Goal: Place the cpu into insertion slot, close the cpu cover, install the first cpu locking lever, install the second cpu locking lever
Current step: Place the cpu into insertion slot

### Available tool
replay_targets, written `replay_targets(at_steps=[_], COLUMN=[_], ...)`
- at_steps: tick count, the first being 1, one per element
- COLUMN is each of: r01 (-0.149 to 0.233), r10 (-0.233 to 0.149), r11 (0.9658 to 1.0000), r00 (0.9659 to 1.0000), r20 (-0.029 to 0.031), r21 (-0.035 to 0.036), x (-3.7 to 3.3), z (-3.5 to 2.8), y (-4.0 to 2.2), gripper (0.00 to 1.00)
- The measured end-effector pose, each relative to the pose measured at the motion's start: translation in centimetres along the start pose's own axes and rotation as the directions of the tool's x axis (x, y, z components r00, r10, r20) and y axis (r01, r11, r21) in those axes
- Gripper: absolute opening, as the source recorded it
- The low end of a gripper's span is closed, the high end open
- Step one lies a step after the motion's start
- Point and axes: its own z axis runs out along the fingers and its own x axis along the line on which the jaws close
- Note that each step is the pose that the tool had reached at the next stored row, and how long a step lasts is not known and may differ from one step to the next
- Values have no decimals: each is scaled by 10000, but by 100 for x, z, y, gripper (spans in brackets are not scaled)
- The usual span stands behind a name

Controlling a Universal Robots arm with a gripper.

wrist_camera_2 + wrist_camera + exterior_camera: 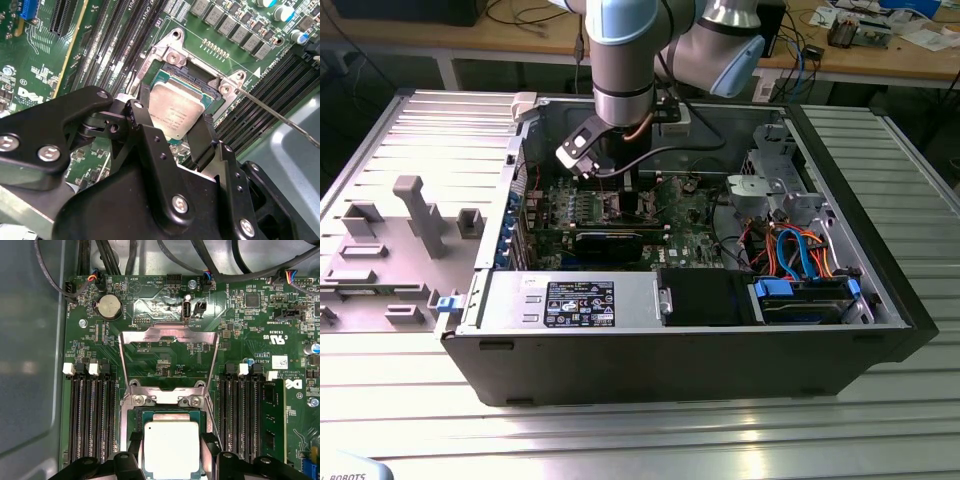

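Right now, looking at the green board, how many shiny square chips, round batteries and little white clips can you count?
In the first wrist view:
cpu: 1
round battery: 1
white clips: 4
Total: 6

Black end effector (pixel 174 107) down low at the socket, silver-topped cpu (pixel 177 116) lying flat in the insertion slot (pixel 192 77), silver bracket and screws just beyond, thin locking lever (pixel 270 107) slanting off across dark memory slots (pixel 282 87), green motherboard (pixel 40 65) all around.
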Motion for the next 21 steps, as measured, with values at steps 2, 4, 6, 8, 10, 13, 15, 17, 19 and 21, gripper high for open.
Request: replay_targets(at_steps=[2,4,6,8,10,13,15,17,19,21], r01=[0,0,-1,0,0,-7,129,148,148,128], r10=[0,0,1,0,0,7,-129,-148,-148,-128], r11=[10000,10000,10000,10000,10000,10000,9999,9999,9999,9999], r00=[10000,10000,10000,10000,10000,10000,9999,9999,9999,9999], r20=[-1,-1,-1,-2,-2,-2,-17,-19,-17,-16], r21=[-1,-1,-1,-2,-1,-1,1,1,2,2], x=[0,0,0,0,0,0,0,1,6,15], z=[3,3,3,4,5,6,17,26,32,40], y=[0,0,0,0,0,-1,-3,-9,-10,-12], gripper=[54,54,54,54,54,54,54,54,54,54])
